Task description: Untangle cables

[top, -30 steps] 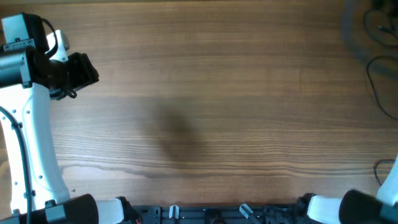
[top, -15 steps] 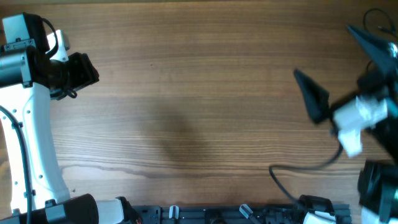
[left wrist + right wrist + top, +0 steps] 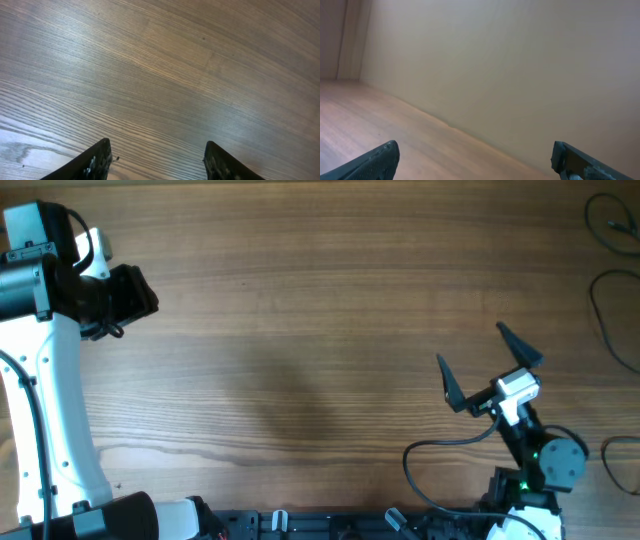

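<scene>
Thin black cables [image 3: 603, 298] lie in loops at the far right edge of the wooden table [image 3: 320, 330] in the overhead view, partly cut off by the frame. My right gripper [image 3: 490, 368] is open and empty at the lower right, well left of and below those cables. Its wrist view shows only the table, a plain wall and its two spread fingertips [image 3: 475, 160]. My left gripper [image 3: 135, 292] is at the far left, away from the cables. Its wrist view shows its fingers [image 3: 157, 160] spread over bare wood, holding nothing.
The right arm's own black lead [image 3: 440, 448] curves over the table near the front edge. The arm bases and a black rail [image 3: 330, 525] line the front edge. A beige wall [image 3: 520, 60] stands behind the table.
My right arm has swung down and left from the right edge to the lower right of the table, gripper still open. The left arm has not moved.
</scene>
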Tool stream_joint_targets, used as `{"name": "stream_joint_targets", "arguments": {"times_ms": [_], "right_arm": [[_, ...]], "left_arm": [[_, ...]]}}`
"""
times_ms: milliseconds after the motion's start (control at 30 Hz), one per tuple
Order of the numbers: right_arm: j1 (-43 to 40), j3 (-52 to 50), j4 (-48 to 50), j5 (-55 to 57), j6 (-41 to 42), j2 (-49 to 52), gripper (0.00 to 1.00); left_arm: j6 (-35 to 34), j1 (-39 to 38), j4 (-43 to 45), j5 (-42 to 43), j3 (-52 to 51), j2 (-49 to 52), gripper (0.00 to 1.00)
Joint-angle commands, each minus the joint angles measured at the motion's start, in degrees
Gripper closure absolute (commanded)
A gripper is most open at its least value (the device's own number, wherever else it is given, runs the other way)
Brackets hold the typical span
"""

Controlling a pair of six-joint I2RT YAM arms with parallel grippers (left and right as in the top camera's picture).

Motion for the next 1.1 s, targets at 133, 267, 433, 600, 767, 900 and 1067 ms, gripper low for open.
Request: {"name": "stream_joint_targets", "arguments": {"times_ms": [133, 267, 433, 600, 767, 900, 1067], "right_arm": [[-0.17, -1.05, -11.28, 9.22, -0.02, -0.04, 0.00], [-0.17, -1.05, -28.72, 31.04, 12.09, 1.14, 0.00], [-0.17, -1.05, -45.42, 48.22, 19.50, 1.42, 0.00], [-0.17, -1.05, -48.46, 48.19, 19.52, 1.42, 0.00], [-0.17, -1.05, -48.48, 48.19, 19.52, 1.42, 0.00], [-0.17, -1.05, -48.46, 48.19, 19.52, 1.42, 0.00], [-0.17, -1.05, -48.46, 48.19, 19.52, 1.42, 0.00]], "left_arm": [[0.87, -0.13, 0.92, 0.50, -0.20, -0.20, 0.10], [0.68, -0.13, 1.14, 0.50, -0.20, -0.20, 0.00], [0.68, -0.13, 1.16, 0.50, -0.20, -0.20, 0.00], [0.68, -0.13, 1.14, 0.50, -0.20, -0.20, 0.00], [0.70, -0.13, 1.09, 0.48, -0.20, -0.20, 0.00], [0.70, -0.13, 1.11, 0.48, -0.20, -0.20, 0.00], [0.15, -0.13, 1.09, 1.07, -0.20, -0.20, 0.00]]}}
